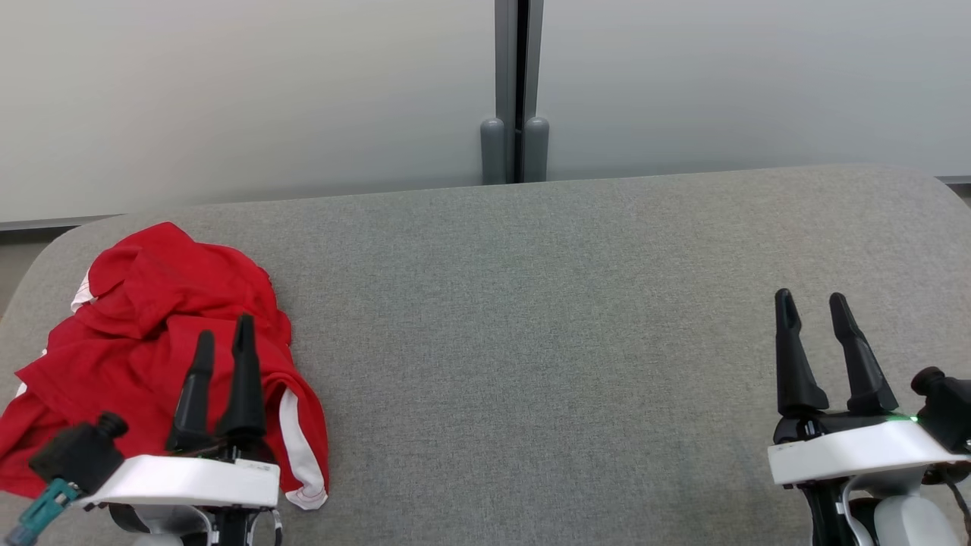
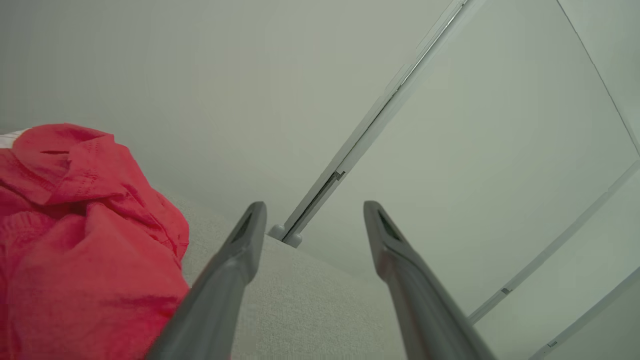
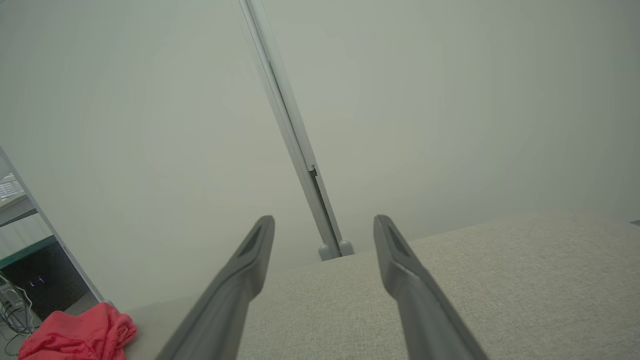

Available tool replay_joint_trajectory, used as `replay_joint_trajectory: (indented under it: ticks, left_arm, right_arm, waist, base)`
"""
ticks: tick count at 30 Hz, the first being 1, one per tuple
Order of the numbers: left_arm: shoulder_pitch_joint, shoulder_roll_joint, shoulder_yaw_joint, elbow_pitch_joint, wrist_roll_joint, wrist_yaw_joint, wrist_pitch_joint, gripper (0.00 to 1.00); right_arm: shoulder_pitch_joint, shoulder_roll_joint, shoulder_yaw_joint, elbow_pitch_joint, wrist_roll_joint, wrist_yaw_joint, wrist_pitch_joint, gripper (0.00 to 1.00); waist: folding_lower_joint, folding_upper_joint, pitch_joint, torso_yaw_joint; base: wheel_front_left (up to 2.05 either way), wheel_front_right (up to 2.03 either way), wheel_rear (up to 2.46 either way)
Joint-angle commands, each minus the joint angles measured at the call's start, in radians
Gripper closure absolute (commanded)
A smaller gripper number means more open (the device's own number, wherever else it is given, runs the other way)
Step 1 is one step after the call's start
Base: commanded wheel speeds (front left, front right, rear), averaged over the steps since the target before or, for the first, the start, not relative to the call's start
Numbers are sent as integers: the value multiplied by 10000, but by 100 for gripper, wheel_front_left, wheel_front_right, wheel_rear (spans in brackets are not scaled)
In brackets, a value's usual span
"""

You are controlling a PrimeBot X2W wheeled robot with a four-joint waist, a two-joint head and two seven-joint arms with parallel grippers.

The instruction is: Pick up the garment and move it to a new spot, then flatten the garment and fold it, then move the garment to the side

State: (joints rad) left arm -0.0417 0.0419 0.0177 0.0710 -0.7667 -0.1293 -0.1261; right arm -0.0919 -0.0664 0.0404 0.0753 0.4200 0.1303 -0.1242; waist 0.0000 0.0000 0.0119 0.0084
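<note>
Two dark-fingered end effectors sit low in the head view, one at each near corner of a grey fabric-covered tabletop [image 1: 531, 318] with rounded corners. The left end effector [image 1: 224, 327] has its fingers spread wide with nothing between them. From the head view they overlap the near part of a crumpled red jersey garment [image 1: 144, 318], which lies heaped at the tabletop's left end, close to the far left corner. A red piece [image 1: 294, 444] with a white trim band trails out of the heap on its right side, towards the near edge.

In the left wrist view the left end effector [image 2: 314, 206] points across the tabletop [image 2: 300, 300] towards the back wall, and the garment [image 2: 75, 240] bulks just to the left of its left finger; whether that finger touches the cloth I cannot tell.

The right end effector [image 1: 810, 297] is also spread wide and empty, well apart from the garment, over bare fabric at the tabletop's right end. Its wrist view shows the right end effector [image 3: 324, 220] aimed along the tabletop [image 3: 500, 280], with the garment [image 3: 80, 335] small at the lower left.

Behind the tabletop stand pale frosted panels [image 1: 227, 98] joined by a grey vertical post [image 1: 518, 76] ending in two rounded caps [image 1: 493, 152].
</note>
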Motion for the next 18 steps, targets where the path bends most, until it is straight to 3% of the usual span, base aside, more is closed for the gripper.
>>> replay_joint_trajectory:
  ticks: [1,18]
  left_arm:
    - [-21,61,-79,-11,588,5,-117,0]
    - [-66,73,-894,673,3747,745,-530,0]
  right_arm:
    - [-92,-18,42,-65,-453,5,-154,0]
    - [-101,108,122,677,-2384,4,-566,0]
  waist:
    - [0,0,6,-2]
    - [0,0,20,27]
  base:
    - [0,0,0]
    - [0,0,0]
